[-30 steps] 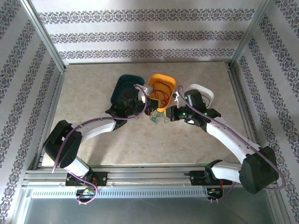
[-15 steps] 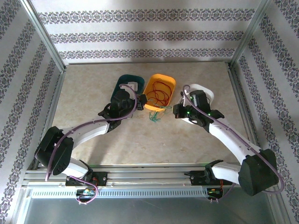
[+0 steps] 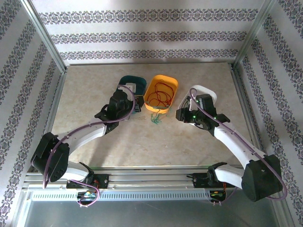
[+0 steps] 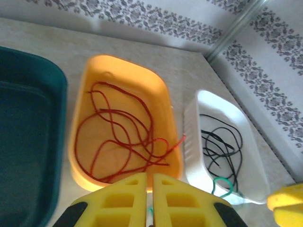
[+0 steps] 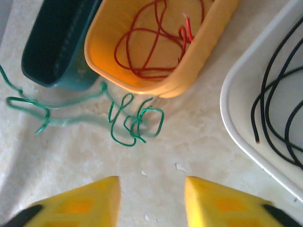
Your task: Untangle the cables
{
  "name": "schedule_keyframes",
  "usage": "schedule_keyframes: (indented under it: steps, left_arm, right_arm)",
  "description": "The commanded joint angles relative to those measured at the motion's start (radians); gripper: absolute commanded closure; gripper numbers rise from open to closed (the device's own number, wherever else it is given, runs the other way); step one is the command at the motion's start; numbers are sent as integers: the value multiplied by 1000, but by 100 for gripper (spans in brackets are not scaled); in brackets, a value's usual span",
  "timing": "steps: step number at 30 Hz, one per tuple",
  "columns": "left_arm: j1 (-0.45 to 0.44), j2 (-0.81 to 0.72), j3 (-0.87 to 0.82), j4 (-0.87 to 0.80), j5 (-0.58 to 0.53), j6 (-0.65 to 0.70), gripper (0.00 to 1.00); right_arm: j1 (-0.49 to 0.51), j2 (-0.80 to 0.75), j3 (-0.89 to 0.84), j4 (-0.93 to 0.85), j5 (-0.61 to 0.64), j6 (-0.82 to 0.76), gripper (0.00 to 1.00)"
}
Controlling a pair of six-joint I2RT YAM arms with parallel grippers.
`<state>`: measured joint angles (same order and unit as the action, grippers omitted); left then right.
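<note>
In the lower middle of the right wrist view, our right tool (image 5: 151, 183) stands spread above the tabletop (image 5: 203, 151). Just above it the green cable (image 5: 134, 125) lies knotted on the tabletop beside the orange tray (image 5: 156, 85), one strand running left past the teal tray (image 5: 52, 52). The red cable (image 5: 188, 30) coils inside the orange tray; the black cable (image 4: 218, 150) lies in the white tray (image 5: 246, 137). At the bottom of the left wrist view our left tool (image 4: 149, 182) is pressed together; green shows in its seam, whether pinched we cannot tell.
</note>
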<state>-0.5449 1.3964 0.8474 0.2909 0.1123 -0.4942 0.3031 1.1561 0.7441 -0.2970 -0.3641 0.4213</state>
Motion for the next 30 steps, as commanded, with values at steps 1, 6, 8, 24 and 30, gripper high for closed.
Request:
schedule_keyframes:
  steps: [1,6,8,24,30]
  left_arm:
    - [10,-46,25,-42,46,72,100]
    - [11,-77,33,-85,125,105,100]
    - [11,-88,35,-111,135,108,100]
    - [151,-93,25,-184,-256,-122,100]
    - [191,58,113,-70,-371,-109,100]
  right_arm:
    - [0,-4,-10,-20,-27,2,53]
    - [13,40,21,-1,-41,-13,52]
    - [40,69,44,4,-52,-31,51]
    - [85,62,87,20,80,-12,51]
    - [90,31,83,-4,67,-18,51]
